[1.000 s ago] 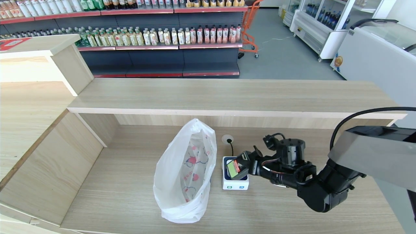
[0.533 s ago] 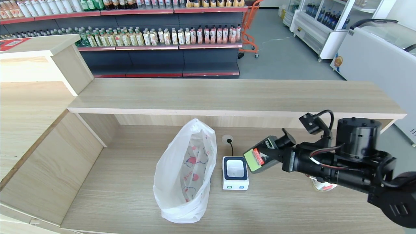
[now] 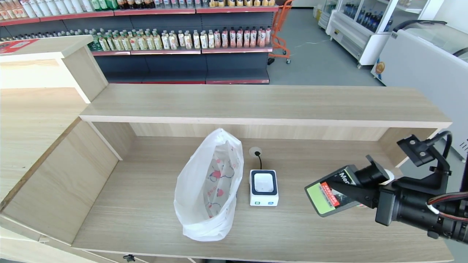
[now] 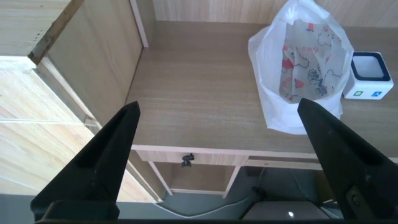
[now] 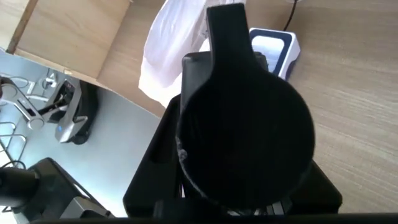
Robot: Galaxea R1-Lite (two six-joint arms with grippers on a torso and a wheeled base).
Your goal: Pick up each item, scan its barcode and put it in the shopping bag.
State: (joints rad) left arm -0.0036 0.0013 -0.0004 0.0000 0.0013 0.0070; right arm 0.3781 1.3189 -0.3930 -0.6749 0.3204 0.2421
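Wooden checkout counter [image 3: 146, 204], drink shelves [image 3: 175, 40] behind; the right arm stretches level above it, well right of the scanner [image 3: 263, 187], its right gripper [image 3: 360, 186] clamped on a dark box [image 3: 329, 195], green label facing out. Just left of the scanner stands the open shopping bag [image 3: 208, 190]. Past the bag, the left gripper [image 4: 219, 111] hangs spread wide, holding nothing

Nothing reads clearly: the black box [image 3: 330, 194] bears a green-and-red label with illegible lettering.
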